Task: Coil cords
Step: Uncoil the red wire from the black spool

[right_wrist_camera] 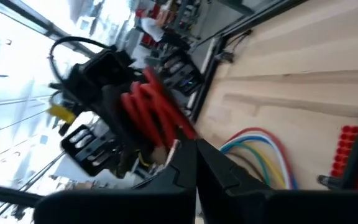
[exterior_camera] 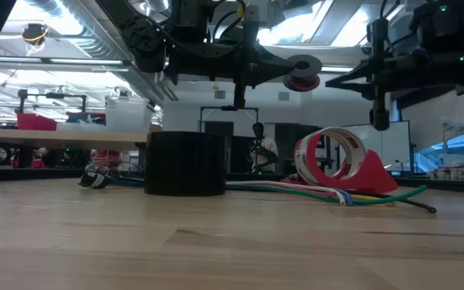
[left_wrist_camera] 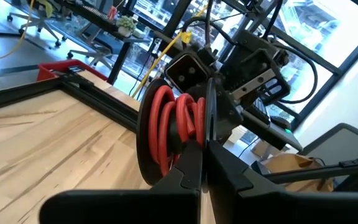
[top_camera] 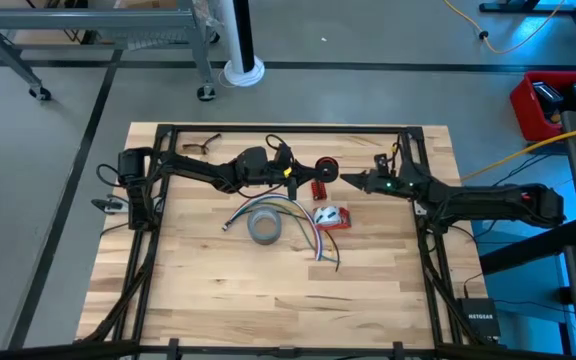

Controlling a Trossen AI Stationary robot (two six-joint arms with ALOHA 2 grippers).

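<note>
A black spool wound with the red cord [top_camera: 326,168] [left_wrist_camera: 166,127] hangs above the middle of the table, with my left gripper [top_camera: 308,170] [left_wrist_camera: 205,134] shut on it. My right gripper [top_camera: 348,180] [right_wrist_camera: 191,155] is shut and points level at the spool from the table's right. Its tips are close to the red cord's [right_wrist_camera: 151,109] loose turns. A bundle of coloured cords [top_camera: 293,212] [exterior_camera: 296,190] lies flat on the wood below. My left gripper pinches the thin rim of one black flange [left_wrist_camera: 209,106] of the spool between its two fingers, coming level from the table's left. The spool is lifted clear of the table, its axis steeply tilted, with the red turns beside the fingers. Whether my right gripper touches the red cord, I cannot tell.
A grey tape roll [top_camera: 264,227] [exterior_camera: 185,163] and a red and white tape dispenser [top_camera: 331,217] [exterior_camera: 337,161] stand near the coloured cords. A red ribbed block [top_camera: 319,188] lies under the spool. Glasses [top_camera: 200,147] lie at the far left. A black frame [top_camera: 288,127] rims the table.
</note>
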